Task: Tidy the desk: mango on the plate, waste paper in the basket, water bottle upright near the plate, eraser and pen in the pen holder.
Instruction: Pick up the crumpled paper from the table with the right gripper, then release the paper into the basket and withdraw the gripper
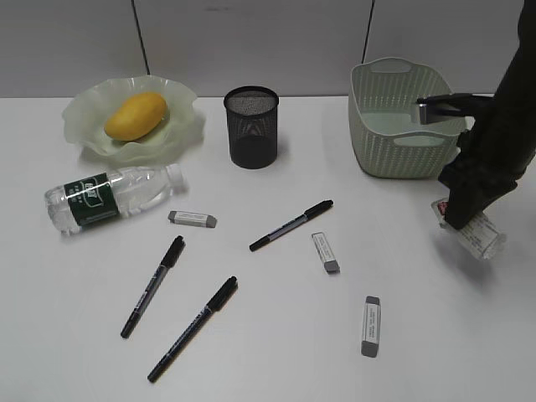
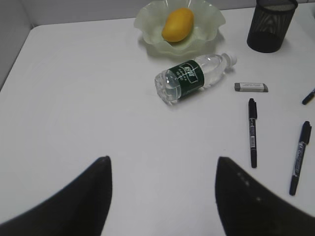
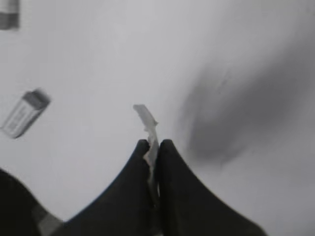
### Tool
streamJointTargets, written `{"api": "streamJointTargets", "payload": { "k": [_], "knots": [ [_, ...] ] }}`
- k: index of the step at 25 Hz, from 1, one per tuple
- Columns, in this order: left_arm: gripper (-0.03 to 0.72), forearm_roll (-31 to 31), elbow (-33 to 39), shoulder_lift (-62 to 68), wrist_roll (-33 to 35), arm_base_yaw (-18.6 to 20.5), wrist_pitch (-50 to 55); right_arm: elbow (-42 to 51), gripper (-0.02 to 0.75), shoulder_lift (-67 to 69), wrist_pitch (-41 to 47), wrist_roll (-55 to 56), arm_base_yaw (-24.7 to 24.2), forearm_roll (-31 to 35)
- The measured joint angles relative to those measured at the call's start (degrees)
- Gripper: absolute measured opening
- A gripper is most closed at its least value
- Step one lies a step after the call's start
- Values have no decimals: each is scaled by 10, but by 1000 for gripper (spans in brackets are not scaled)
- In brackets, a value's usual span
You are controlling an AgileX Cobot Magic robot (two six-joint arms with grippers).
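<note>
Pinching the waste paper at four o'clock, the right claw is closed; left claw gapes empty; mango plated; bottle, pens, erasers remain.

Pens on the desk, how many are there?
3. One pen lies in the middle, below the pen holder. One pen lies at front left, below the water bottle. One pen lies just right of that. None seems hidden.
</note>
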Motion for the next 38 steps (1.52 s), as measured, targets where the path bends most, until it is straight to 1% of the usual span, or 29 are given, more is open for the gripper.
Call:
{"api": "streamJointTargets", "payload": {
  "k": [3, 6, 8, 12, 15, 17, 20, 24, 25, 27, 28, 30, 32, 33, 35, 38],
  "knots": [
    [498, 0, 0, 0, 0, 0, 0, -9, 37, -36, 53, 23, 0, 28],
    [498, 0, 0, 0, 0, 0, 0, -17, 36, -68, 66, 63, 0, 39],
    [498, 0, 0, 0, 0, 0, 0, -39, 36, -80, 68, 105, 0, 42],
    [498, 2, 0, 0, 0, 0, 0, -113, 36, -82, 3, 180, 0, 42],
    [498, 4, 0, 0, 0, 0, 0, -176, 36, -75, -50, 209, 0, 43],
    [498, 5, 0, 0, 0, 0, 0, -223, 35, -54, -70, 227, 0, 38],
    [498, 5, 0, 0, 0, 0, 0, -277, 35, -6, -92, 256, 0, 12],
    [498, 6, 0, 0, 0, 0, 0, -332, 41, 59, -105, 295, 0, -40],
    [498, 6, 0, 0, 0, 0, 0, -341, 56, 70, -106, 301, 0, -50],
    [498, 6, 0, 0, 0, 0, 0, -358, 120, 90, -106, 309, 0, -59],
    [498, 6, 0, 0, 0, 0, 0, -361, 178, 96, -108, 311, 0, -60],
    [498, 6, 0, 0, 0, 0, 0, -363, 316, 106, -113, 320, 0, -61],
    [498, 6, 0, 0, 0, 0, 0, -363, 470, 110, -117, 329, 0, -62],
    [498, 6, 0, 0, 0, 0, 0, -363, 530, 110, -118, 331, 0, -62],
    [498, 6, 0, 0, 0, 0, 0, -364, 584, 110, -118, 332, 0, -63],
    [498, 6, 0, 0, 0, 0, 0, -365, 592, 110, -107, 333, 0, -63]
  ]
}}
